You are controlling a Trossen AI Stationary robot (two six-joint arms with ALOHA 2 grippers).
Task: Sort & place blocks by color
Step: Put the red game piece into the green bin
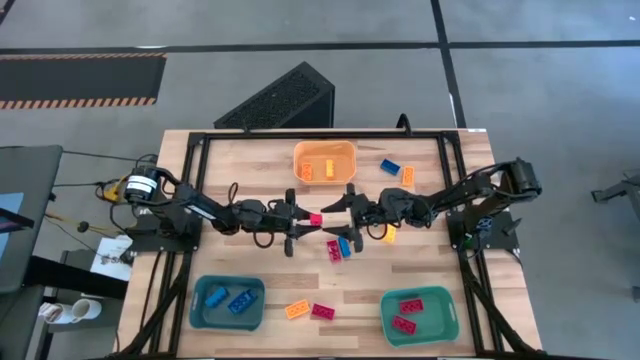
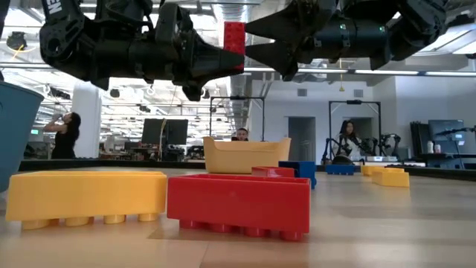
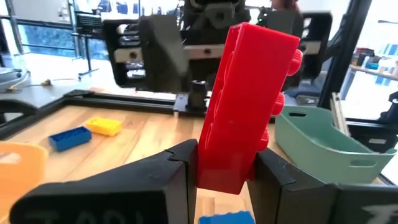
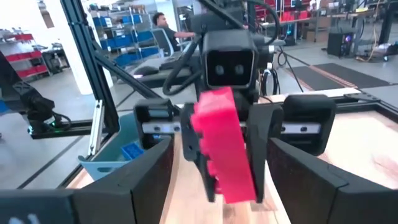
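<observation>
My left gripper (image 1: 308,220) hovers above the table's middle, shut on a red studded block (image 3: 249,93). My right gripper (image 4: 219,149) faces it from the table's right, open. Its fingers reach toward the same red block (image 1: 316,219), one on either side, and I see no touch. Loose blocks lie flat on the table: a red and a blue one (image 1: 340,248) below the grippers, a yellow one (image 1: 385,236), a blue one (image 1: 389,167), an orange one (image 1: 407,175), and an orange (image 1: 296,310) and a red one (image 1: 322,311) near the front edge. My left gripper pinches the red block's lower end (image 3: 224,177) between its two fingers (image 3: 177,171). The fingers come level from the table's left. The block is lifted clear of the table (image 2: 234,36) and stands up out of the fingers, slightly tilted, its studs turned to one side.
An orange bin (image 1: 324,150) with orange blocks stands at the far middle. At the near edge, a teal bin (image 1: 200,315) on the left holds blue blocks and a teal bin (image 1: 450,325) on the right holds red ones. Black frame rails run along the table's sides. People stand in the room behind.
</observation>
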